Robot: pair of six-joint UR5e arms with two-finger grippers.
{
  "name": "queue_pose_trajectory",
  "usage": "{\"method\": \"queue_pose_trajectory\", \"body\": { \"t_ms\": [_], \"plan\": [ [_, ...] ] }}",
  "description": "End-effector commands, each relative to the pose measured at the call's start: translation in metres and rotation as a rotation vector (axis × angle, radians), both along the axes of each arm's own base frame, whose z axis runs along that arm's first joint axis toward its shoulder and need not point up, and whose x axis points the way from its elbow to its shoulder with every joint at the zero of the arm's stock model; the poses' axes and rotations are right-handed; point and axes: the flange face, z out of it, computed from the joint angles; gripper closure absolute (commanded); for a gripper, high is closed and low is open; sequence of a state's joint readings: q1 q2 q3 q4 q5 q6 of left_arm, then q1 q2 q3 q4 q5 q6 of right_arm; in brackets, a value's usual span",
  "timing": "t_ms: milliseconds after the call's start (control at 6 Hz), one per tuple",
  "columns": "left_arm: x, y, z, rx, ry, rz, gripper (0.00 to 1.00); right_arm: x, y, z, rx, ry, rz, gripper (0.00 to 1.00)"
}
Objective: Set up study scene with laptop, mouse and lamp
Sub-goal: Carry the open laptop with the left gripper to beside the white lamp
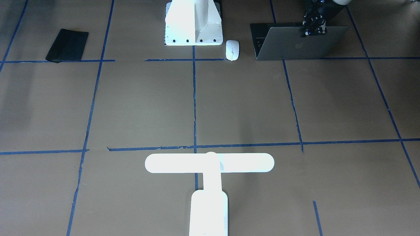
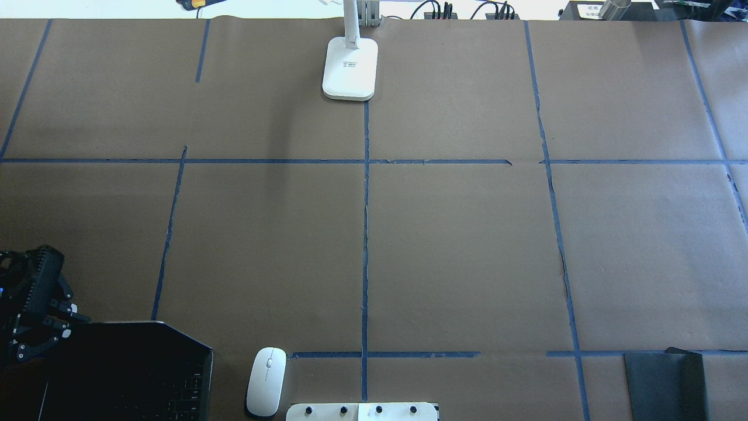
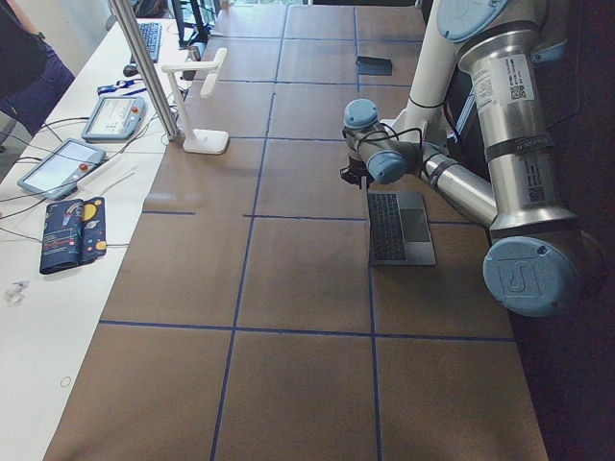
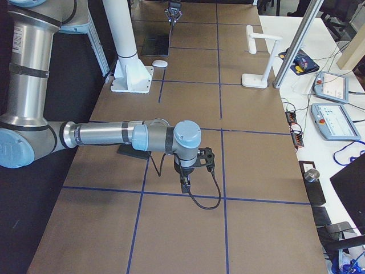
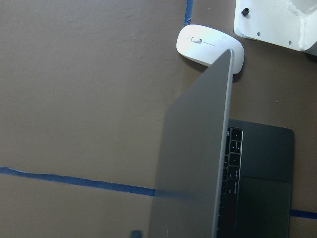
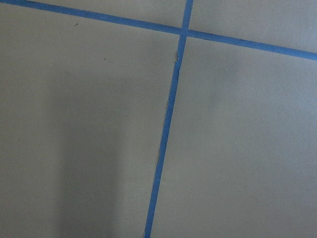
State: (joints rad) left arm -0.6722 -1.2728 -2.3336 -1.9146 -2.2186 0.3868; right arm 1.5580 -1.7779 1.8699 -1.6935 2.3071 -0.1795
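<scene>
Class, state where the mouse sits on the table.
In the overhead view the mouse lies at the near edge, between the laptop and the white pedestal.

Front camera steep over desk [image 1: 249,105]; overhead faces opposite way, sharing mouse [image 1: 232,49]. Left wrist tight on laptop [image 5: 198,163]; right's height unclear.

A flat black rectangular mat [image 1: 67,45] is laid on the brown paper-covered table [image 1: 246,105], one edge touching the blue tape lines [image 1: 32,61] by which rectangles are marked.

There is one laptop [image 1: 288,49], one mouse [image 1: 232,49], one lamp [image 1: 170,163], one black mat [image 1: 67,45] and one white pedestal [image 1: 193,26].
</scene>
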Motion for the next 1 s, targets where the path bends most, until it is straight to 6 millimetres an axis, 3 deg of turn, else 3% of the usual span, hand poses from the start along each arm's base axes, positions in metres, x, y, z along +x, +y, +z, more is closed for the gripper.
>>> {"method": "queue_pose_trajectory", "body": {
  "t_ms": [0, 500, 833],
  "plan": [
    [-0.012, -0.01, -0.002, 0.076, 0.006, 0.012, 1.0, -0.001, 0.0, 0.0, 0.0, -0.002, -0.001, 0.0],
    [-0.047, -0.042, -0.006, 0.238, 0.01, -0.01, 1.0, 0.0, 0.0, 0.0, -0.003, -0.001, 0.002, 0.0],
    [-0.03, -0.105, -0.072, 0.271, -0.031, -0.029, 1.0, 0.0, -0.001, 0.0, 0.0, -0.002, 0.001, 0.0]
  ]
}}
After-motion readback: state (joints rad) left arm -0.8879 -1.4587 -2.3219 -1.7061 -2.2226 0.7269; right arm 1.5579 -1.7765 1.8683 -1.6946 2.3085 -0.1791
